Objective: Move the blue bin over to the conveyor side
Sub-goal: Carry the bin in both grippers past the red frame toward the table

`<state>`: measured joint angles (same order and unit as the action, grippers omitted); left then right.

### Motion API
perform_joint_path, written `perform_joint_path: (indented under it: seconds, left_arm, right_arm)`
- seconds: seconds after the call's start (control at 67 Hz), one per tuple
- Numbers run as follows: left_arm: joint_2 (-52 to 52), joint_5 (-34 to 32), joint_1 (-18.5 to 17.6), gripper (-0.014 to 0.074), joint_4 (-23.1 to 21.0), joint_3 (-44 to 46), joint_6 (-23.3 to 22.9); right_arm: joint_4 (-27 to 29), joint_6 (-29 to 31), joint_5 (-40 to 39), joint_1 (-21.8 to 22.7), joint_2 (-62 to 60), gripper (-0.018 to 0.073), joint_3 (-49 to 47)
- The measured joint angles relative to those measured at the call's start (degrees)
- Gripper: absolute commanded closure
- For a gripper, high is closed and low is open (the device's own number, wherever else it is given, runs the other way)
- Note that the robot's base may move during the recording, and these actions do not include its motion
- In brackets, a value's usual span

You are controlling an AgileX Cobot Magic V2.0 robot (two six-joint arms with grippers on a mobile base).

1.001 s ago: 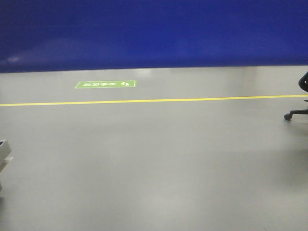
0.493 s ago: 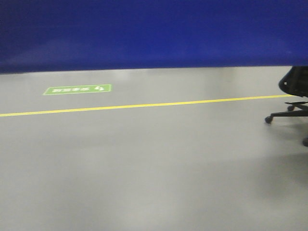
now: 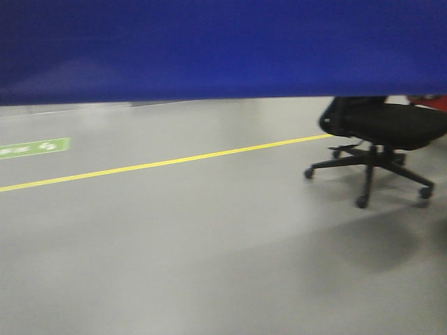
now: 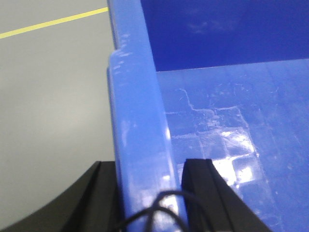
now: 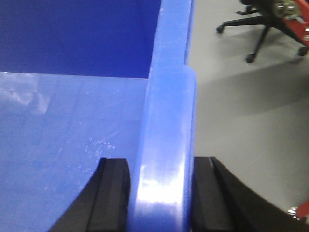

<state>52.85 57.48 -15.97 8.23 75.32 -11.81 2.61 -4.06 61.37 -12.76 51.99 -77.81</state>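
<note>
The blue bin (image 3: 223, 49) fills the top of the front view as a dark blue wall held above the floor. In the left wrist view my left gripper (image 4: 149, 188) is shut on the blue bin's (image 4: 140, 111) left rim, one black finger (image 4: 99, 193) outside and the other inside. My right gripper (image 5: 161, 193) is shut on the blue bin's (image 5: 166, 121) right rim in the same way, with a finger (image 5: 113, 193) inside the bin. The bin's inside shows bare. The conveyor side just shows at the right edge.
A black office chair (image 3: 380, 136) on castors stands on the grey floor at the right, also in the right wrist view as the chair base (image 5: 256, 24). A yellow floor line (image 3: 160, 164) runs across. A green floor sign (image 3: 31, 148) lies at far left.
The floor scene has slid left in the front view: the green sign moved to the left edge and the office chair came fully into view at the right. The bin stays held.
</note>
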Motion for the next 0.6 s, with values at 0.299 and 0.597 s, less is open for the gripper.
perform_joint_path:
  seconds: [0.299,0.597]
  left_arm:
    - [0.0,0.0,0.0,0.0605,0.0,0.0,0.0]
    - [0.0,0.0,0.0,0.0605,0.0,0.0,0.0]
  right_arm:
    - [0.0,0.0,0.0,0.0,0.0,0.0638,0.0]
    - [0.0,0.0,0.0,0.0,0.0,0.0638,0.0]
